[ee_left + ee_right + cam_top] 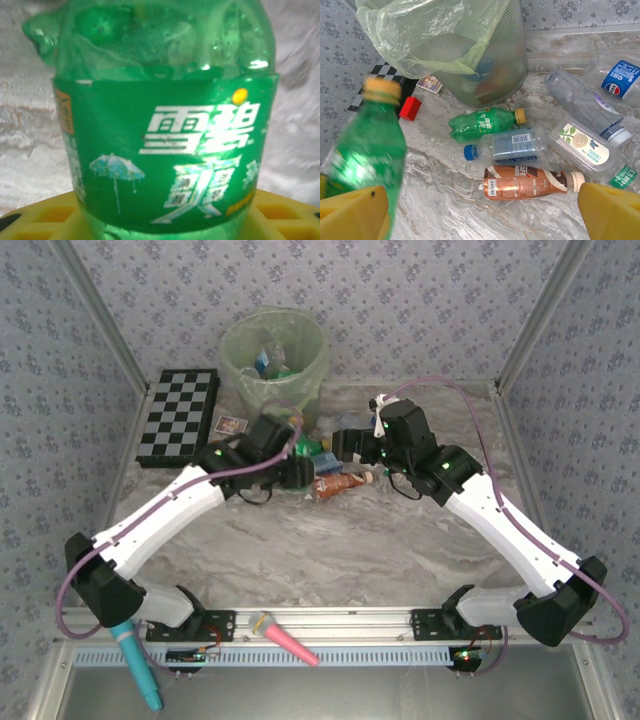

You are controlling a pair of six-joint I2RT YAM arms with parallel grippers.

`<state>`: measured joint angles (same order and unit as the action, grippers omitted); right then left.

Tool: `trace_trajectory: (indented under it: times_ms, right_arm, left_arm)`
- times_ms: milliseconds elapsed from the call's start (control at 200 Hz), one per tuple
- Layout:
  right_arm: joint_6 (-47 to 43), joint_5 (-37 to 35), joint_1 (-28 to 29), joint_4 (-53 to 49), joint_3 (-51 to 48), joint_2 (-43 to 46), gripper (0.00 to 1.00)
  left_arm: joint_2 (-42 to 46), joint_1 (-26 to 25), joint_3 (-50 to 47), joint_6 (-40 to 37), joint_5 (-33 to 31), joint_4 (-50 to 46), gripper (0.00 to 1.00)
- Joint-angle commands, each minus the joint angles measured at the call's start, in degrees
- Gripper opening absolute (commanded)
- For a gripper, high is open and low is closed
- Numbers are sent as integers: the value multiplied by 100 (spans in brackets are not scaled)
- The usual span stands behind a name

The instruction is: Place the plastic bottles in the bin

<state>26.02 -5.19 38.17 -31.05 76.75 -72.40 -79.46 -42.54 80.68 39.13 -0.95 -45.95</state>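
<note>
Bottle [165, 150] — green, upright — clamped in left hand [295, 455]; right hand [482, 202] spread wide, empty.

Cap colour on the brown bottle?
White cap on the brown bottle; right wrist view shows it best.

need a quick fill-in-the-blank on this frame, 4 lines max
1. The soda bottle nearest the left wrist camera has a mainly ___ label.
2. The brown bottle lying on the table has a ___ cap.
3. The small block beside the bin is ___.
4. In the top view, the chessboard lies ___ of the bin.
Missing words: green; white; red; left.
</note>
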Motion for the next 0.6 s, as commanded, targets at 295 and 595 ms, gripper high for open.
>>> trace_trajectory:
  times_ms: [295,595]
  right_arm:
    - [-185,-138,-12,186,199,166,99]
    - [-172,-114,-3,254,147,172,99]
  left_arm:
    - [-718,1125,1469,1924,738,2010,54]
    - [-1457,1815,2616,3318,700,2766,53]
